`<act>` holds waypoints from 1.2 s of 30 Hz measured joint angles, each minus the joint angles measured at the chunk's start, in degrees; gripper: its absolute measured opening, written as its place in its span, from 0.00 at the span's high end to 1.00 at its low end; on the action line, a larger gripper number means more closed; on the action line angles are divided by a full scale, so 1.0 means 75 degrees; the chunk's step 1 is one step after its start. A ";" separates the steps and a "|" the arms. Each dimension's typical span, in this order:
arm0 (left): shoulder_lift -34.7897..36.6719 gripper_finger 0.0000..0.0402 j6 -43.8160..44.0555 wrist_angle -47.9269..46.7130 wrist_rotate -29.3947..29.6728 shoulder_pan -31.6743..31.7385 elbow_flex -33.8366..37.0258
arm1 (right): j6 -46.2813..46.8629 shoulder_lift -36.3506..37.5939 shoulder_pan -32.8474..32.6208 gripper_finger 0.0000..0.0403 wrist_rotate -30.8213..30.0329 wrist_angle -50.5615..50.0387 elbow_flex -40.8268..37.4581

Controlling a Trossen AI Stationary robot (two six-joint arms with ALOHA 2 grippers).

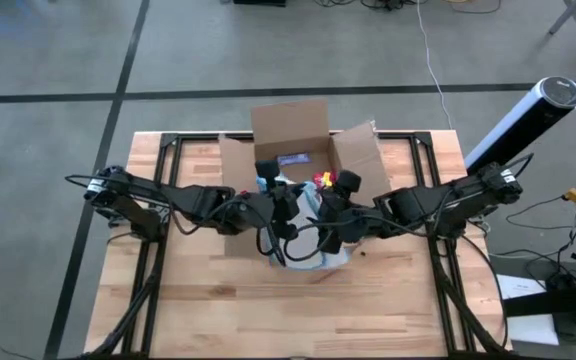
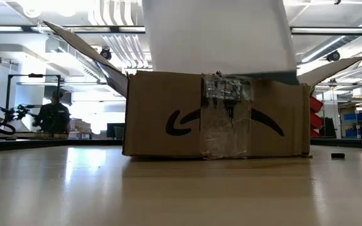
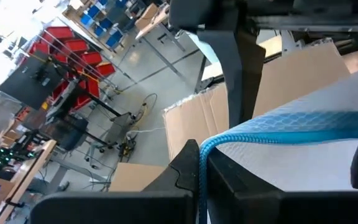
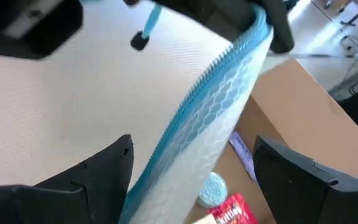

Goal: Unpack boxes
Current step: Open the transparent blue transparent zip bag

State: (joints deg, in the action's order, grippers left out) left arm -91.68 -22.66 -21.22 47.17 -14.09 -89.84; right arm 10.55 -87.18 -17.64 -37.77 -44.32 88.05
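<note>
Taped box (image 2: 219,116), black curved mark; both grippers at blue-edged pouch (image 4: 216,106).

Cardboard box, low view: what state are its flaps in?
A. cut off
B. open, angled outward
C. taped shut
B: the box stands with its flaps spread outward at both top corners, and the high view shows the top open with items inside.

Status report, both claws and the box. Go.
Left claw shut on pouch, lifted above open box. Right claw open beside pouch. Items remain inside box.
</note>
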 joint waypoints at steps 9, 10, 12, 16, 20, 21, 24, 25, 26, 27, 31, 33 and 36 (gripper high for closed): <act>0.0000 1.00 -0.0088 0.0177 0.0095 -0.0165 0.0000 | -0.0064 0.0000 0.0057 0.27 -0.1141 -0.0620 -0.0006; 0.0000 1.00 -0.0020 0.0098 0.0099 -0.0166 0.0000 | -0.0010 0.0000 0.0074 0.28 -0.1234 -0.0731 -0.0006; 0.0000 1.00 0.0231 -0.0120 0.0093 -0.0166 0.0000 | 0.0075 0.0000 0.0108 0.29 -0.1320 -0.0884 -0.0006; -0.0019 1.00 0.0893 -0.0527 0.0089 -0.0166 0.0122 | 0.0228 0.0000 0.0107 0.30 -0.1316 -0.0944 -0.0006; -0.0044 1.00 0.1380 -0.0598 0.0033 -0.0180 0.0548 | 0.0472 0.0000 0.0080 0.31 -0.1304 -0.1022 -0.0006; -0.0044 1.00 0.1506 -0.0596 0.0031 -0.0180 0.0665 | 0.0549 0.0000 0.0075 0.31 -0.1298 -0.1083 -0.0006; -0.0044 1.00 0.1757 -0.0571 0.0022 -0.0180 0.0945 | 0.0823 0.0000 0.0072 0.30 -0.1064 -0.1150 -0.0008; -0.0046 1.00 0.1805 -0.0568 0.0022 -0.0180 0.0976 | 0.0884 0.0000 0.0072 0.30 -0.0958 -0.1154 -0.0009; -0.0047 1.00 0.1845 -0.0555 0.0021 -0.0180 0.0994 | 0.0944 0.0000 0.0072 0.30 -0.0854 -0.1154 -0.0009; -0.0047 1.00 0.1864 -0.0513 0.0022 -0.0180 0.1004 | 0.1012 0.0000 0.0072 0.29 -0.0758 -0.1156 -0.0009; -0.0076 1.00 0.1704 -0.0137 0.0012 -0.0180 0.1014 | 0.1204 -0.0102 0.0070 0.29 -0.0512 -0.1164 -0.0015; -0.0076 1.00 0.1550 0.0110 -0.0194 -0.0180 0.1001 | 0.1207 -0.0251 0.0072 0.29 -0.0500 -0.1170 -0.0017; -0.0076 1.00 0.1308 0.0492 -0.0486 -0.0180 0.0991 | 0.1204 -0.0537 0.0074 0.30 -0.0491 -0.1195 -0.0020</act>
State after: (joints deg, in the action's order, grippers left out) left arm -92.25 -12.85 -17.52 43.53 -15.44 -82.41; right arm 19.58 -91.21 -17.09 -41.45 -53.29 87.90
